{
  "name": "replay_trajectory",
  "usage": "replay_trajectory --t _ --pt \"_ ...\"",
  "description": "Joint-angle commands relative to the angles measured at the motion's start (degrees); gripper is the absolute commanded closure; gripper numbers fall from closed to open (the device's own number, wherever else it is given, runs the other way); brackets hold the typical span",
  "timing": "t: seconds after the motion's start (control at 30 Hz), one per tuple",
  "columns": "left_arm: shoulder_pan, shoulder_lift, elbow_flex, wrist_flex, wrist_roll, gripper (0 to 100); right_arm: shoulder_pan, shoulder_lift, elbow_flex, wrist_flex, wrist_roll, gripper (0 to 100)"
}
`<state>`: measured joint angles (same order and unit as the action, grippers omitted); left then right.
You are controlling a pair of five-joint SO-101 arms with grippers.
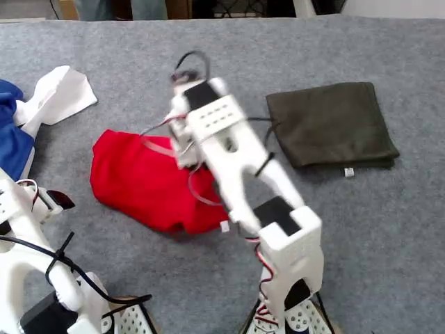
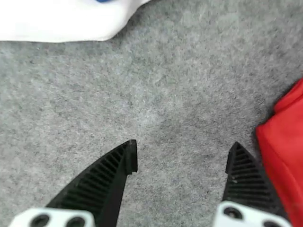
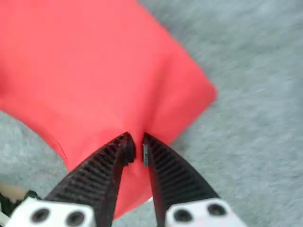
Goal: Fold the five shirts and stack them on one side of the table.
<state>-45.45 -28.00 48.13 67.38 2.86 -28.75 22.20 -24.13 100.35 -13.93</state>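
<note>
A red shirt (image 1: 139,181) lies rumpled, left of the table's middle. My right gripper (image 3: 138,147) is shut on a fold of the red shirt (image 3: 94,71); in the high view the right gripper (image 1: 183,149) is at the shirt's far right edge. My left gripper (image 2: 184,156) stands open over bare grey mat, with the red shirt's edge (image 2: 284,142) beside one finger and a white shirt (image 2: 61,19) farther off. From above, the left gripper (image 1: 55,200) is at the near left. A dark olive shirt (image 1: 330,125) lies folded at the right.
A white shirt (image 1: 59,94) and a blue shirt (image 1: 10,132) lie loose at the far left edge. The grey mat (image 1: 389,243) covers the whole table. The right arm's white body stretches from the near edge over the red shirt's right part.
</note>
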Motion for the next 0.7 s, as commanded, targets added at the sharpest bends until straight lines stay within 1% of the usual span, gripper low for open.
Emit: replay_trajectory --t 0.0,0.1,0.2,0.27,0.37,0.5,0.6,0.67 --pt "-0.48 -0.18 -0.22 -0.53 0.35 69 5.71 -8.31 -3.47 0.88 3.43 98.5" --pt "-1.54 -0.18 -0.22 -0.79 0.35 69 12.04 -12.44 -0.04 0.79 6.42 98.5" --pt "-2.95 -0.18 0.13 -2.90 0.35 69 19.25 -14.46 3.91 0.70 10.37 98.5" --pt "-3.03 -0.18 0.84 -4.66 0.35 69 23.74 -14.20 5.93 0.44 12.04 98.5" --pt "-1.80 -0.18 2.15 -6.24 0.35 69 28.04 -11.91 8.40 -1.49 14.07 98.4" --pt "4.18 -0.18 3.03 -6.07 0.35 69 29.27 -8.13 9.36 -3.25 14.68 98.4" --pt "11.91 -0.62 2.68 -5.80 0.35 69 29.19 -6.81 9.45 -2.20 15.21 98.4" --pt "17.71 -0.70 2.07 -6.15 0.35 69 29.45 -6.46 9.89 -0.97 17.23 98.4"
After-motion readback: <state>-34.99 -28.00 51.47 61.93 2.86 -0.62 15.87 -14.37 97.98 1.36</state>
